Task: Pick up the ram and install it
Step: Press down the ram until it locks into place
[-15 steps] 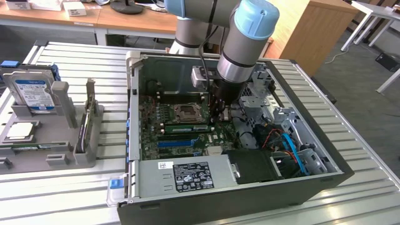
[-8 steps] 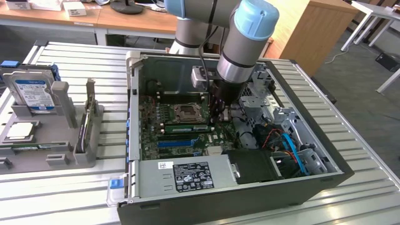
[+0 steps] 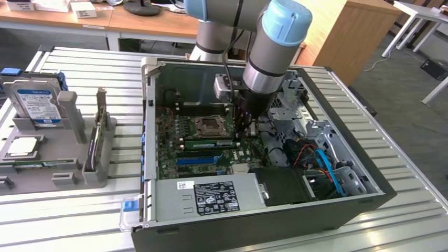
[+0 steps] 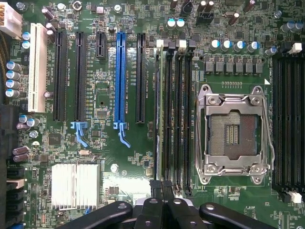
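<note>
Open PC case [image 3: 150, 157], hard drive [image 3: 39, 105] in gray holder [image 3: 70, 168].

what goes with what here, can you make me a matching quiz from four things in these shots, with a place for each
Things:
1 ram
2 hard drive
3 power supply
4 processor socket

Places:
a in the grey rack outside the case
b between two banks of memory slots
c lying in a slot right beside the socket
d along the case's edge, black label on top

Pairs: 1-c, 2-a, 3-d, 4-b
</note>
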### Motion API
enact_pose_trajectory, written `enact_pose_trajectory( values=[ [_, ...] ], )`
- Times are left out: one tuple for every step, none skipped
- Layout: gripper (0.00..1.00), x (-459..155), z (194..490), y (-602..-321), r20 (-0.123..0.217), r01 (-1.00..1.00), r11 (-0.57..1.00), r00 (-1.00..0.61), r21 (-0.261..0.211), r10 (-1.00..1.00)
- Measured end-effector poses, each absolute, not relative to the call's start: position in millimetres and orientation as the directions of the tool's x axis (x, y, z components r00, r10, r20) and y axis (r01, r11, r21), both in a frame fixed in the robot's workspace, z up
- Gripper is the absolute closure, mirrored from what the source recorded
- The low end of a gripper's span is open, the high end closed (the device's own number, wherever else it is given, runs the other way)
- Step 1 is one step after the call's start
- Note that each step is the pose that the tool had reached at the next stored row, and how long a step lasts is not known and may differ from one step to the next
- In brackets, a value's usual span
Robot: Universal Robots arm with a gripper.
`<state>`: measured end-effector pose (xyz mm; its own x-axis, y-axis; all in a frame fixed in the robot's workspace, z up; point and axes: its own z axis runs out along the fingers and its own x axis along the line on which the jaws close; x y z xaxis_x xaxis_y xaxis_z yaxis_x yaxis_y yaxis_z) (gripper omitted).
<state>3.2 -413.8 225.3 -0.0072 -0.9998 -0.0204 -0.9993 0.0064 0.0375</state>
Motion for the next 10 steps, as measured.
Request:
enact_pose_trajectory(
  values=[
    [0.89, 3.2, 225.1, -413.8, -0.02, -0.999, 0.006, -0.007, 0.038, -1.0],
    [0.89, 3.2, 224.7, -413.7, -0.021, -0.999, 0.006, -0.007, 0.037, -1.0],
    [0.89, 3.2, 224.4, -413.7, -0.021, -0.999, 0.006, -0.007, 0.037, -1.0],
    [0.89, 3.2, 224.2, -413.8, -0.02, -0.999, 0.006, -0.007, 0.037, -1.0],
    [0.89, 3.2, 224.1, -413.8, -0.02, -0.999, 0.006, -0.007, 0.038, -1.0],
    [0.89, 3.2, 224.1, -413.8, -0.02, -0.999, 0.006, -0.007, 0.038, -1.0],
    [0.89, 3.2, 224.1, -413.8, -0.02, -0.999, 0.006, -0.007, 0.038, -1.0],
    [0.89, 3.2, 224.0, -413.8, -0.02, -0.999, 0.006, -0.007, 0.038, -1.0],
    [0.89, 3.2, 223.9, -413.8, -0.02, -0.999, 0.006, -0.007, 0.037, -1.0],
    [0.89, 3.2, 223.4, -413.7, -0.021, -0.999, 0.006, -0.007, 0.037, -1.0]
  ],
)
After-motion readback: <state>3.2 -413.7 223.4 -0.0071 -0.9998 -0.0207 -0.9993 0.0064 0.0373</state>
